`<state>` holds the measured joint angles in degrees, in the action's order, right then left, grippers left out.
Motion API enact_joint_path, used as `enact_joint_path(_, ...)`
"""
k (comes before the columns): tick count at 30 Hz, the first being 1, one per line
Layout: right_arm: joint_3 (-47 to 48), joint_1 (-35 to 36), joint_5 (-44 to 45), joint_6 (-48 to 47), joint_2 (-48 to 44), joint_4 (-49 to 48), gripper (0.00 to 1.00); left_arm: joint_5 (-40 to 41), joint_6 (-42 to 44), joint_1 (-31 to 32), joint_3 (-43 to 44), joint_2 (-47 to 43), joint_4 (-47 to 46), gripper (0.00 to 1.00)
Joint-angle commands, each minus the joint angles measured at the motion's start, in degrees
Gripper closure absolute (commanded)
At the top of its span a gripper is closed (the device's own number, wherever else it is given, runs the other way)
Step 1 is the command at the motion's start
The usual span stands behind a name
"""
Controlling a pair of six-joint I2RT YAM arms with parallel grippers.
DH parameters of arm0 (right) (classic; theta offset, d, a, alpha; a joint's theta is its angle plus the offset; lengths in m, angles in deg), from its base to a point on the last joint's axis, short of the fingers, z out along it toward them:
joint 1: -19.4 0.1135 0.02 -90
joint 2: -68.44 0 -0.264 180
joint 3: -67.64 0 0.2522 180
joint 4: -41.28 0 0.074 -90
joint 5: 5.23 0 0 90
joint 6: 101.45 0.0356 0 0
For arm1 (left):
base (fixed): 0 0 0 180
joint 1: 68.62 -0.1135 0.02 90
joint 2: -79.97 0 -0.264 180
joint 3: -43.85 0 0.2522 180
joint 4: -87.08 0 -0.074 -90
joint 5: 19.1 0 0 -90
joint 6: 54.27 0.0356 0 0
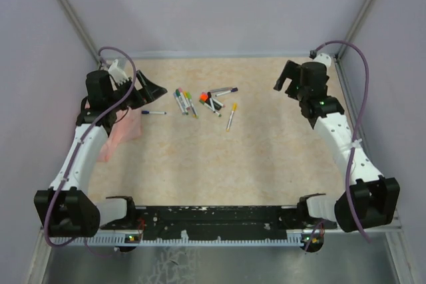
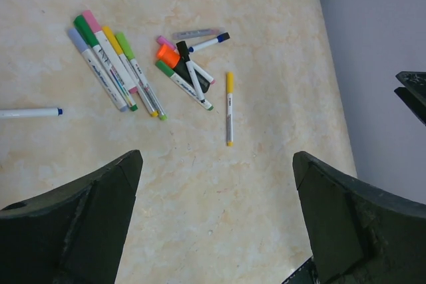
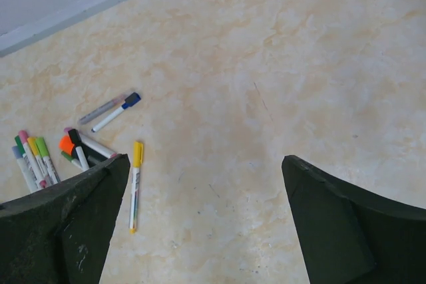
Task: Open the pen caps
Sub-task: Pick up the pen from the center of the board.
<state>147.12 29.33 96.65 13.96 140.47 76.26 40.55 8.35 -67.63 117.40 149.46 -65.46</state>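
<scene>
Both pairs of fingers are spread wide with nothing between them. The left gripper [image 2: 216, 159] hangs over bare tabletop, its dark pads clear of everything, and the right gripper [image 3: 205, 161] does the same at the far right of the table [image 1: 266, 157]. Neither touches a pen, so the task looks to be at the approach step, with no cap visibly off. The pens [image 1: 200, 101] lie scattered at the table's far middle, between the two grippers. There is a row of side-by-side markers [image 2: 113, 68], a crossed heap around an orange-tipped highlighter [image 2: 170, 56], and a yellow-capped pen [image 2: 229, 108] alone just beside that heap. A blue-tipped pen [image 2: 30, 112] lies off toward the left arm, near a pink cloth [image 1: 123, 134]. The next move probably calls for one gripper to come down on a lone barrel, the yellow one being easiest, and hold it. The other gripper would then pinch the yellow cap [image 3: 138, 153] and pull along the pen's axis.
</scene>
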Motion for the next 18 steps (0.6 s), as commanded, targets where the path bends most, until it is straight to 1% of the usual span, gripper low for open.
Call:
enact_joint_path(1,-0.37,-0.68,-0.27,0.78,-3.67,-5.41,0.01,-2.91,-2.16,-0.53,-1.5,-2.25,-4.16,0.0)
enact_joint_path(5,-0.98,-0.76,-3.68,-0.13,-4.58,-6.58,0.01,-3.48,-2.64,-0.56,-2.86,-2.88,-5.14,0.0)
enact_joint_path(11,-2.52,-0.92,-17.54,-6.68,-5.28,-10.49,0.02,-3.91,-3.21,-0.61,-5.18,-3.06,-6.72,0.0)
enact_joint_path(18,-2.73,1.56,-29.68,-14.82,-3.76,-12.55,0.02,-3.86,-4.62,-0.64,-6.94,-1.92,-8.82,0.0)
